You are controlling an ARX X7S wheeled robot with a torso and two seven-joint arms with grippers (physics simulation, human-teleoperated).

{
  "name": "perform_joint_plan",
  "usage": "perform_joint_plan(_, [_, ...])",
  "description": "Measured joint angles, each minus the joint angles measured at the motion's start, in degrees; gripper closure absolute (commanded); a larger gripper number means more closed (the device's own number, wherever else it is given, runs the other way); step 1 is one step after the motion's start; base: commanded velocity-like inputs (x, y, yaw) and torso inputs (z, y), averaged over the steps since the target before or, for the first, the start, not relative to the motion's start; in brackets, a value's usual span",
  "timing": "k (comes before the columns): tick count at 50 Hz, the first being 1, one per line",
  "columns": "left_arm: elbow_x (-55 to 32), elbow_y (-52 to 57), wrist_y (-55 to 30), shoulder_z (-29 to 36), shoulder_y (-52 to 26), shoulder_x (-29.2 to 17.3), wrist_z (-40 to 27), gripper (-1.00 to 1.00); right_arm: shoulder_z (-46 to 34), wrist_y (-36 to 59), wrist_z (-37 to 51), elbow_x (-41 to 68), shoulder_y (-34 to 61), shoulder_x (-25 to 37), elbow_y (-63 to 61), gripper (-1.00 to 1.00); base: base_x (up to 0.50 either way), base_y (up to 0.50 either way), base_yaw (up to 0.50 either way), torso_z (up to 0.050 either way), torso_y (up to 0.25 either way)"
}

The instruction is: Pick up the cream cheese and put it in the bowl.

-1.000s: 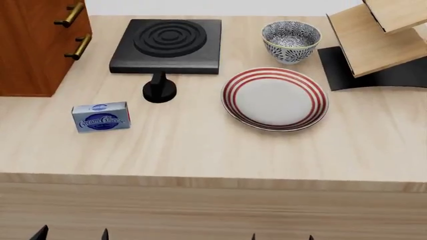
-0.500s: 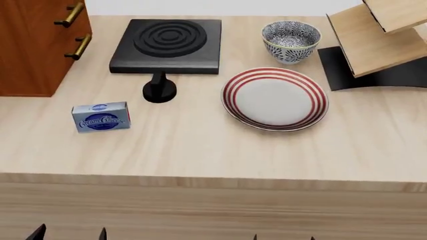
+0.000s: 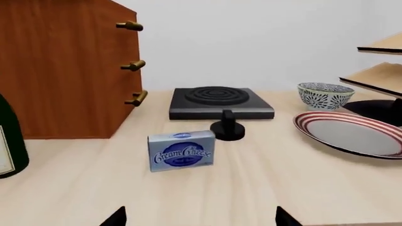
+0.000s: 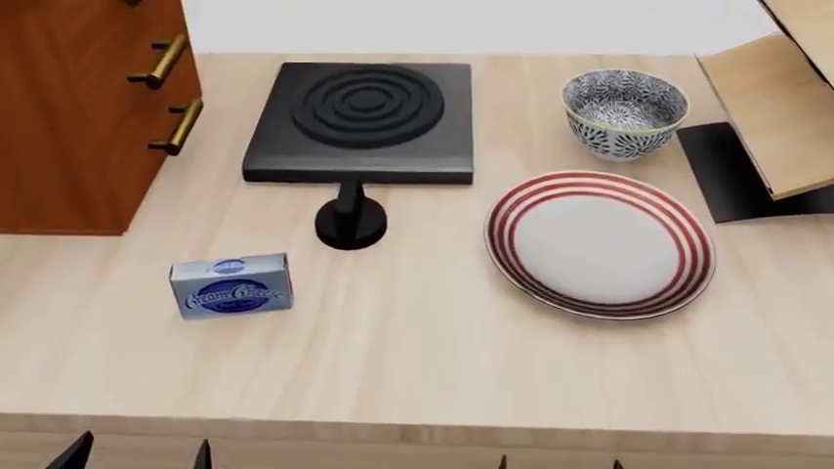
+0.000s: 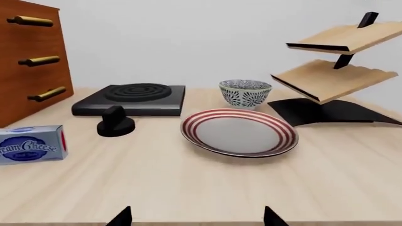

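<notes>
The cream cheese (image 4: 230, 285) is a small pale blue box with a blue oval label, standing on the wooden counter at the left; it also shows as the box (image 3: 181, 150) straight ahead of my left gripper and as the box (image 5: 30, 144) far to one side of the right wrist view. The patterned bowl (image 4: 624, 112) stands at the back right, empty as far as I see; bowl (image 3: 324, 95), bowl (image 5: 245, 92). My left gripper (image 4: 137, 457) (image 3: 201, 219) and right gripper (image 4: 560, 463) (image 5: 196, 217) hang open at the counter's near edge, holding nothing.
A white plate with red rings (image 4: 600, 242) lies between the cream cheese and the bowl. A black burner (image 4: 361, 107) with a knob (image 4: 350, 223) sits behind the box. A wooden cabinet (image 4: 78, 107) stands left, a shelf rack (image 4: 775, 107) right, a dark bottle (image 3: 9, 141) far left.
The head view has moved closer over the counter, so everything sits lower and more to the right in it. No object has moved on the counter; both grippers stay open.
</notes>
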Motion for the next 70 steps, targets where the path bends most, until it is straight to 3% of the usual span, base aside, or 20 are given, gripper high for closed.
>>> perform_joint_plan(54, [-2.6, 3.1, -0.6, 1.2, -0.1, -2.2, -2.2, -1.0, -1.8, -1.2, 1.9, 1.8, -0.4, 2.3, -1.8, -1.0, 0.5, 0.02, 0.0, 0.0, 0.0])
perform_joint_plan(70, [-3.2, 4.1, -1.0, 1.5, -0.1, -2.9, -3.1, -1.0, -2.1, -3.4, 1.2, 2.9, -0.9, 3.2, -2.3, -1.0, 0.16, 0.01, 0.0, 0.0, 0.001])
